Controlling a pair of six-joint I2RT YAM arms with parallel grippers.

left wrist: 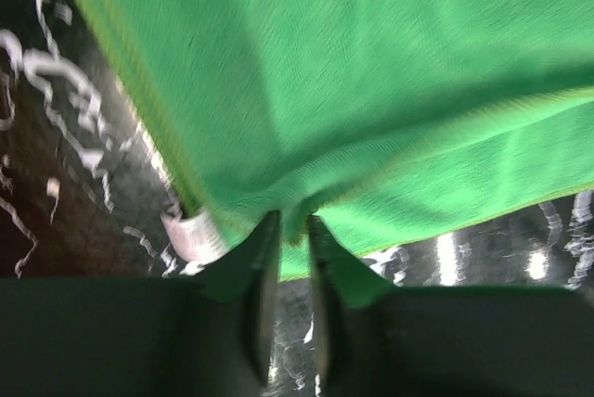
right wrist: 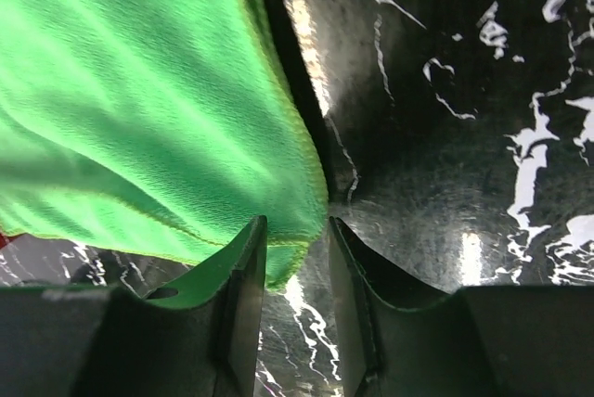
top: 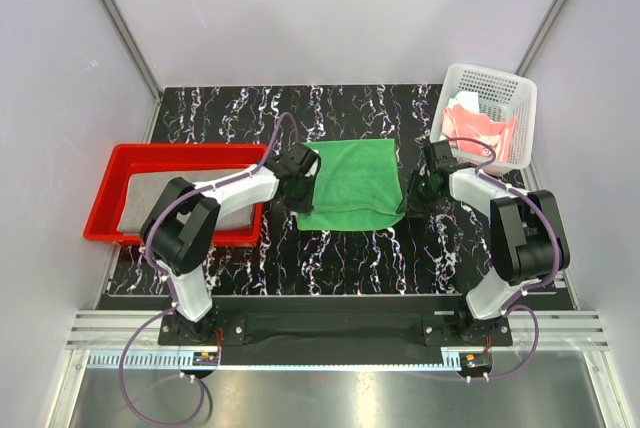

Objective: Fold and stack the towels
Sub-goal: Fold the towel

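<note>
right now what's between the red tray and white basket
The green towel, pinched by the left end effector, with the right end effector at its other edge; top view.

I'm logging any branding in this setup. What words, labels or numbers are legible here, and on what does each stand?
No text can be read in any view.
White tag on the green towel, left wrist view: too blurred to read, no print can be made out.
White basket: no lettering shows.
Red tray: no lettering shows.

Green towel point(left wrist: 371, 91), blurred, edge-cropped
</note>
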